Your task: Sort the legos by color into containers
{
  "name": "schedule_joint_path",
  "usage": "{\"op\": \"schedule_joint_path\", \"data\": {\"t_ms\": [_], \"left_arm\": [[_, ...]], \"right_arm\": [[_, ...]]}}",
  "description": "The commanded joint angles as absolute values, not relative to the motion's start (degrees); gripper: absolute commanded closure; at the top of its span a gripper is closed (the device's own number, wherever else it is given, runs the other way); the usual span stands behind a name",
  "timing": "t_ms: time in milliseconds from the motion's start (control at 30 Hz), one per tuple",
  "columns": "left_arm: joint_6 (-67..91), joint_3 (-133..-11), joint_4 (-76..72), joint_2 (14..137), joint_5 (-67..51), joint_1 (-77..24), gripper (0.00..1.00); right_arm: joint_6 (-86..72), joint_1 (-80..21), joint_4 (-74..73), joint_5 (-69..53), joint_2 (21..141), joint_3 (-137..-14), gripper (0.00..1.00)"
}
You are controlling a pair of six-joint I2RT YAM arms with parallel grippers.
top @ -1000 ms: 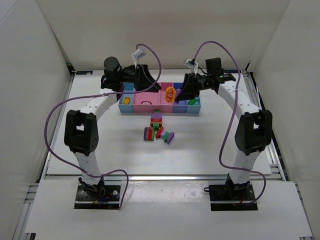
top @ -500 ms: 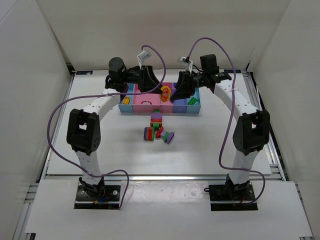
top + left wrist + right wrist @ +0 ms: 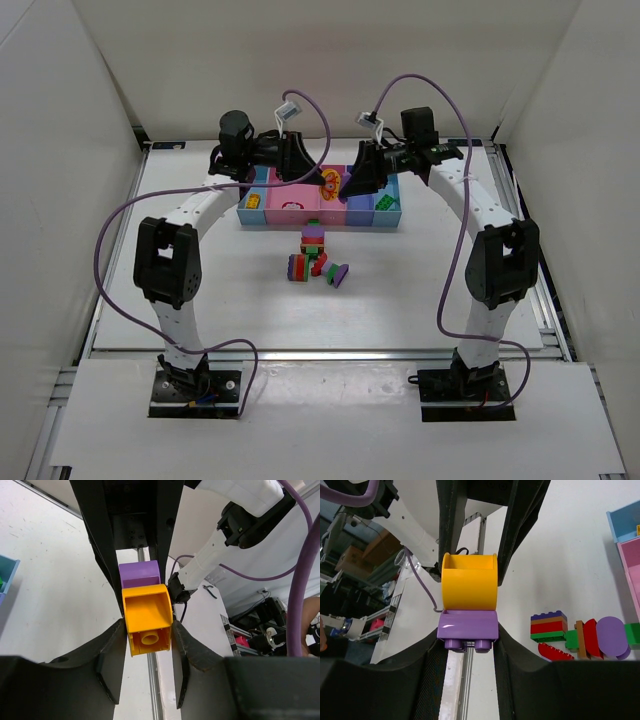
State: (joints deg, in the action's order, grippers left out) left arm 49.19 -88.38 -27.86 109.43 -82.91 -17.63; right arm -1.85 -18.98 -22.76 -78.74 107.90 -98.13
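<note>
- The left fingers [image 3: 112, 655] are clamped on the orange brick [image 3: 146, 617]. The right fingers [image 3: 432, 670] are clamped on the purple brick [image 3: 467, 626] snapped to it. The pair hangs in the air, seemingly above the tray [image 3: 290, 223].
- This looks like a pull-apart. I'd tilt one wrist to peel the studs loose rather than tug straight.
- Both grips should be kept firm and the pair held over the tray, so a slipped brick doesn't hit the worktop [image 3: 200, 290].
- The other legos [image 3: 318, 258] sit heaped just before the tray.
</note>
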Motion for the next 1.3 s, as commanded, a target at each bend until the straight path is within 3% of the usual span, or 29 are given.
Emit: {"op": "schedule_joint_path", "data": {"t_ms": [0,100,700,900,1067,1267], "left_arm": [[46.67,-89.91,-25.49,108.81,-83.06,-19.95,0.82],[46.15,-89.3,-25.31,108.55,-82.88,-19.95,0.9],[44.38,-81.48,-25.23,104.59,-82.35,-15.47,0.9],[44.03,-80.86,-25.22,104.33,-81.3,-14.86,0.9],[39.58,-80.42,-20.67,102.49,-76.05,-12.66,0.9],[25.35,-78.66,-4.77,95.98,-62.89,-11.25,0.9]], "right_arm": [[-2.99,-20.48,-20.13,-72.6,107.32,-100.02,1.0],[-1.5,-20.3,-21.7,-71.54,106.61,-99.06,1.0],[2.81,-7.91,-25.93,-77.69,99.32,-91.67,1.0],[7.2,-7.56,-29.44,-72.18,98.96,-90.88,1.0],[7.91,-9.05,-30.06,-60.67,98.97,-91.58,1.0],[6.77,-9.23,-28.74,-59.41,98.96,-91.32,1.0]]}}
